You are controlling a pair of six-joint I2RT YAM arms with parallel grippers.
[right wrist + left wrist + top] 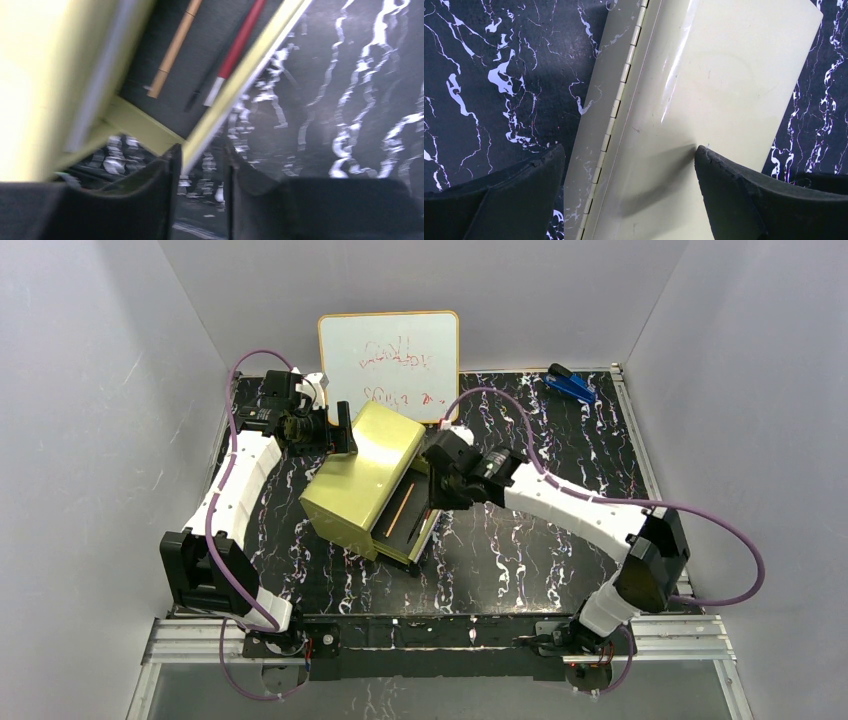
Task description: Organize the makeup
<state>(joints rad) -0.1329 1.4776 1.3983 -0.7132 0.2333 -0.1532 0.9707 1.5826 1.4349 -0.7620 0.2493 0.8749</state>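
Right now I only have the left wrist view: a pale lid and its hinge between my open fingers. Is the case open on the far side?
Observer: Yes. From the top camera a drawer is pulled out on the right arm's side, and a strip of dark lining shows in it.
Operator: Anything lying in there?
Observer: The right wrist view shows a tan pencil and a red stick side by side on the lining.
Operator: And where is the other arm?
Observer: The right gripper hangs at the near corner of the tray, jaws slightly apart, with nothing between them that I can see.
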